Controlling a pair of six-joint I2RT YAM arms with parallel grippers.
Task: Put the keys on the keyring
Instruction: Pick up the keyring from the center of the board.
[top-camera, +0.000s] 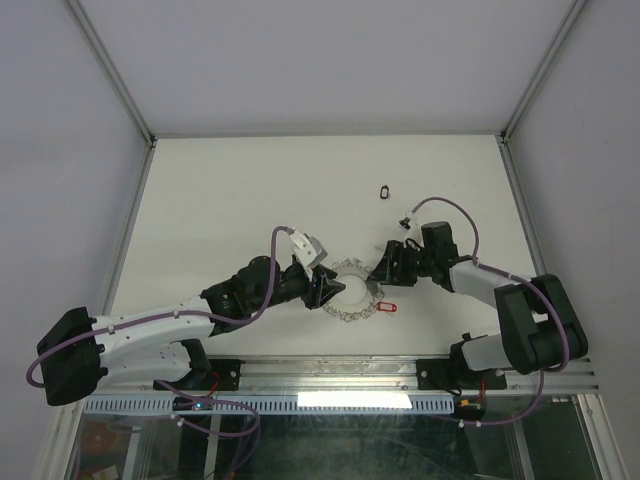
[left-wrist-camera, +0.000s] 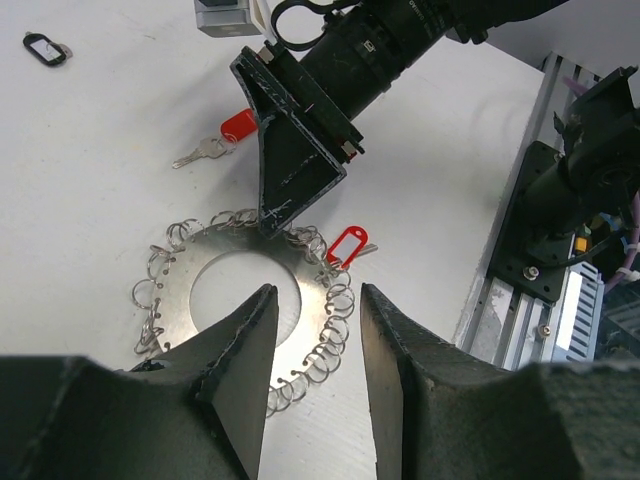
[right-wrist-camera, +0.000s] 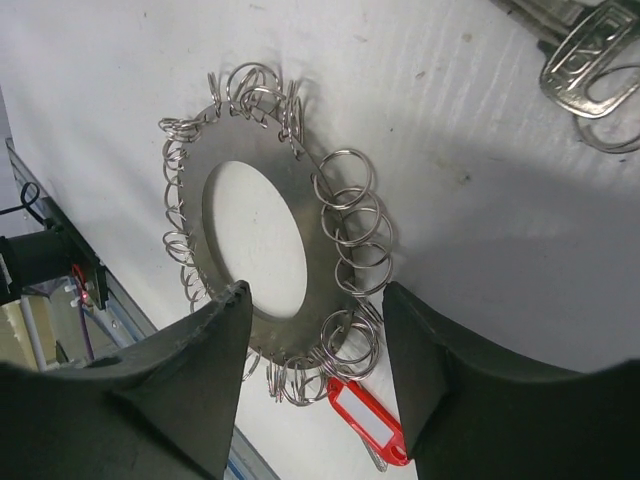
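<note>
The keyring (top-camera: 352, 306) lies flat on the white table between my two grippers. My left gripper (top-camera: 325, 290) is open, high over its left rim; in the left wrist view (left-wrist-camera: 318, 300) the jaws straddle the ring's (left-wrist-camera: 230, 240) wire loops. My right gripper (top-camera: 383, 268) is open over the right rim; in the right wrist view (right-wrist-camera: 318, 310) its jaws span the ring's (right-wrist-camera: 250, 145) edge. A red-tagged key (top-camera: 387, 308) (left-wrist-camera: 347, 243) (right-wrist-camera: 360, 420) lies against the loops; I cannot tell if it is hooked on. A second red-tagged key (left-wrist-camera: 225, 128) lies loose beyond the ring.
A black-tagged key (top-camera: 385, 189) (left-wrist-camera: 45, 47) lies alone further back on the table. Silver key heads (right-wrist-camera: 585, 60) show at the top right of the right wrist view. Grey walls enclose the table (top-camera: 250, 190); a metal rail (top-camera: 330, 372) runs along its near edge.
</note>
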